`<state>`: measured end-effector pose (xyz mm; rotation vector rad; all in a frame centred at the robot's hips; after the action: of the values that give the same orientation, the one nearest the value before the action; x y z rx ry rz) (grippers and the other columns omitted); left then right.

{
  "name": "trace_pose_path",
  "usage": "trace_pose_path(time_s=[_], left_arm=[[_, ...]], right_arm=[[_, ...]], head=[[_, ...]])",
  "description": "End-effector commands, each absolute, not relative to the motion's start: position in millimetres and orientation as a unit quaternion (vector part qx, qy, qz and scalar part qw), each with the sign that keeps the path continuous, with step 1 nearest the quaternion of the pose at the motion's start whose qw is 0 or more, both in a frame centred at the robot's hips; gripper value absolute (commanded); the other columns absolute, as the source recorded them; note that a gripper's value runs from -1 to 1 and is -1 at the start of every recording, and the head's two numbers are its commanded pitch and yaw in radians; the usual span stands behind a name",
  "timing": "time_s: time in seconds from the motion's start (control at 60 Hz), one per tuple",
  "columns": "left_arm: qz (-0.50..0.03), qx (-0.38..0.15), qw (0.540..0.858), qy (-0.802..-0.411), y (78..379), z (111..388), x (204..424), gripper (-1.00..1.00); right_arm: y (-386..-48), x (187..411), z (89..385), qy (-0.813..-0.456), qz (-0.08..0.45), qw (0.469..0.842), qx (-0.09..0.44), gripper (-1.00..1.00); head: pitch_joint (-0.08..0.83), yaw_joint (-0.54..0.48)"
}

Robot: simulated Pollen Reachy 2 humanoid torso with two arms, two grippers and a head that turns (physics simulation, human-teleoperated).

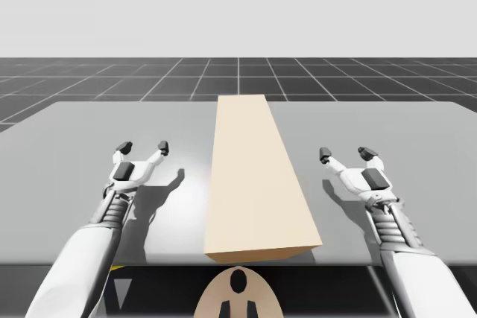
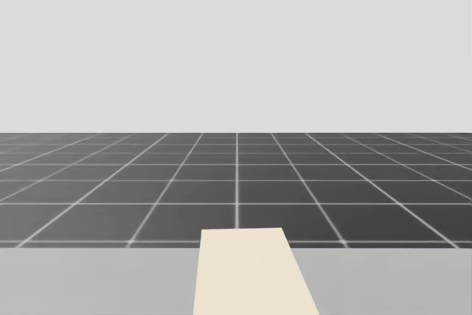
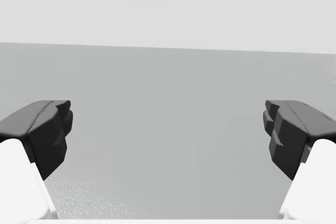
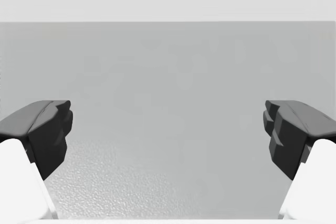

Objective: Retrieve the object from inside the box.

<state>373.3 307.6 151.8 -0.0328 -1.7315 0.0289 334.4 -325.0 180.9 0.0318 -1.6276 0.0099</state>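
A long tan box [image 1: 253, 176] lies down the middle of the grey table [image 1: 74, 147], closed on every face I see; whatever it holds is hidden. Its far end [image 2: 251, 271] pokes into the head view. My left gripper [image 1: 141, 147] hovers open to the left of the box, apart from it. My right gripper [image 1: 346, 154] hovers open to the right of the box, also apart from it. In each wrist view the dark fingertips [image 3: 50, 129] [image 4: 50, 129] stand wide apart with only bare table between them.
The table's far edge [image 1: 134, 102] runs behind the box, with a dark gridded floor [image 1: 238, 76] beyond it. Bare grey tabletop lies ahead of both grippers.
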Motion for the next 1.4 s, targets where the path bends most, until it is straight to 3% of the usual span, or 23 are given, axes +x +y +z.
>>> trace_pose_path(time_s=[0.017,0.217,0.333,0.7,0.85,1.117,1.4], left_arm=[[0.015,-0.022,0.646,-0.763,309.0,152.6,373.0,-1.00],[-0.004,-0.049,0.675,-0.736,307.3,144.8,376.4,-1.00],[-0.048,-0.088,0.701,-0.706,301.0,135.5,379.2,-1.00],[-0.285,-0.171,0.662,-0.672,256.1,131.9,345.8,-1.00],[-0.349,-0.206,0.648,-0.645,238.0,134.4,328.5,-1.00],[-0.411,-0.252,0.636,-0.603,210.2,146.2,307.1,-1.00],[-0.441,-0.251,0.635,-0.582,192.8,150.7,321.9,-1.00]], right_arm=[[-323.8,332.9,180.3,-0.721,0.005,0.693,0.014,-1.00],[-321.4,333.6,173.4,-0.705,0.057,0.705,0.060,-1.00],[-319.1,333.4,168.7,-0.693,0.091,0.710,0.090,-1.00],[-291.9,314.3,168.3,-0.693,0.228,0.664,0.164,-1.00],[-280.8,302.7,170.6,-0.693,0.279,0.636,0.193,-1.00],[-282.0,299.0,173.3,-0.702,0.284,0.624,0.195,-1.00],[-281.7,297.9,173.7,-0.705,0.290,0.617,0.197,-1.00]], head=[[-0.010,0.00],[-0.013,0.00],[-0.015,0.00],[-0.018,-0.01],[-0.015,-0.01],[-0.018,-0.02],[-0.014,-0.01]])
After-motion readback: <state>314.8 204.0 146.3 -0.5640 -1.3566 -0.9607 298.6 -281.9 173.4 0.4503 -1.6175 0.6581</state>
